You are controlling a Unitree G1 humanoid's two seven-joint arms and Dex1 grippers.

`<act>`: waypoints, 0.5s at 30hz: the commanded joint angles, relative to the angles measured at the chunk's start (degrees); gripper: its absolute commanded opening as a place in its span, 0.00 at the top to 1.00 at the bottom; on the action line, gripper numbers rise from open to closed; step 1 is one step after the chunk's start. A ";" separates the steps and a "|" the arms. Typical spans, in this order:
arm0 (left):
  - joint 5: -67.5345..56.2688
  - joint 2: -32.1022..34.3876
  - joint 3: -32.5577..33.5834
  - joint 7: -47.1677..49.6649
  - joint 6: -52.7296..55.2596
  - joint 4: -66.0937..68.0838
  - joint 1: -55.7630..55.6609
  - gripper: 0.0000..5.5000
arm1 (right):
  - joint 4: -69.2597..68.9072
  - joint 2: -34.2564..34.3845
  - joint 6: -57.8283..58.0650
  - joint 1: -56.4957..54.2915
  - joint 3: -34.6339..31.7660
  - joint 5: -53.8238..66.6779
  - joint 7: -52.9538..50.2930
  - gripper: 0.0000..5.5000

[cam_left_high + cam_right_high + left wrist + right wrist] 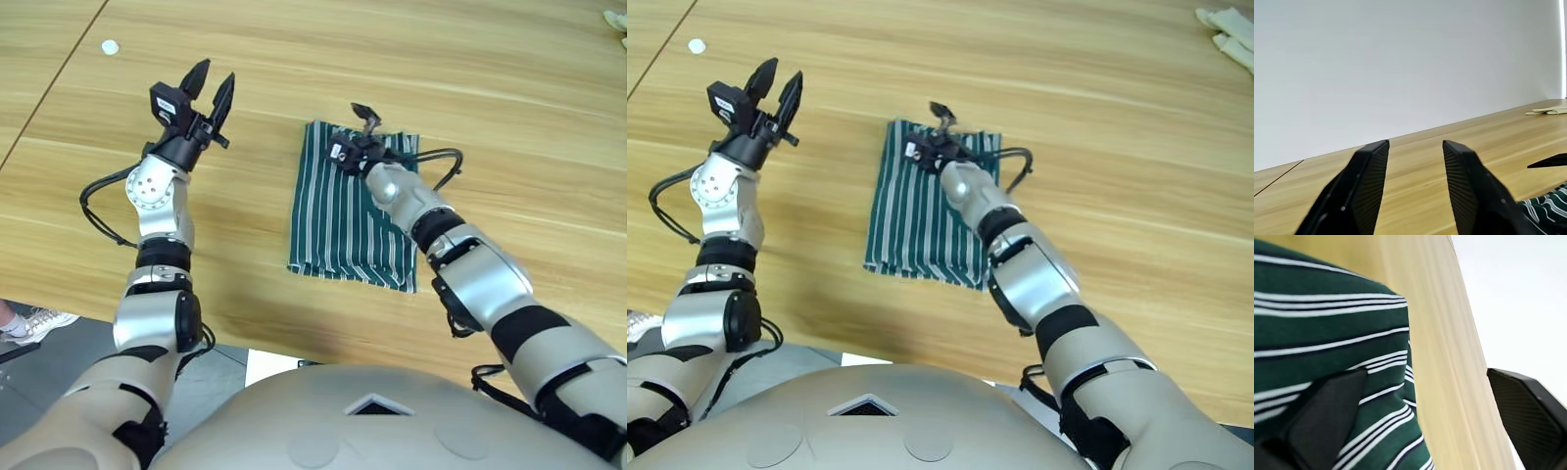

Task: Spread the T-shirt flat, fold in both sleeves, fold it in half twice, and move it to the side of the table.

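1. T-shirt [338, 215]: I read dark green, with thin white stripes edged by fine near-black lines.
2. Table [294, 59]: light honey wood with fine grain streaks. I note one thin dark seam [59, 72] at far left.
3. Left gripper [216, 70] and right gripper [366, 122]: both matte black, with pads [1374, 186] finely ribbed.
4. Small disc [110, 46] on the table: white.
5. Cloth [1227, 29] at far right: pale cream.
6. Wall [1400, 58]: plain off-white to my eye.

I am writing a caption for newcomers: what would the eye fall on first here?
The folded green striped T-shirt in the middle of the wooden table. The right end effector is open at its far edge; the left end effector, also open, is over bare wood to its left.
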 commanded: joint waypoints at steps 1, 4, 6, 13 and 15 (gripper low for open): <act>1.50 -0.18 -2.57 -2.05 -0.14 -2.31 2.12 0.63 | 2.26 -1.20 0.14 2.88 -1.70 1.20 1.42 0.18; 1.86 0.06 -5.19 -5.35 -1.06 -5.43 4.71 0.63 | -2.31 -2.04 -6.05 2.94 -3.25 3.06 3.50 0.18; 2.17 0.43 -6.36 -6.76 -1.48 -7.15 5.99 0.63 | -5.86 -3.05 -9.72 3.45 -4.18 4.32 5.50 0.18; 4.72 3.76 -8.50 -8.24 -4.48 -12.21 8.02 0.63 | -26.93 -8.84 -18.91 9.02 -9.94 8.46 6.04 0.18; 4.61 6.42 -10.59 -11.78 -4.51 -18.01 10.83 0.63 | -40.16 -12.12 -19.81 14.88 -10.13 14.04 14.96 0.18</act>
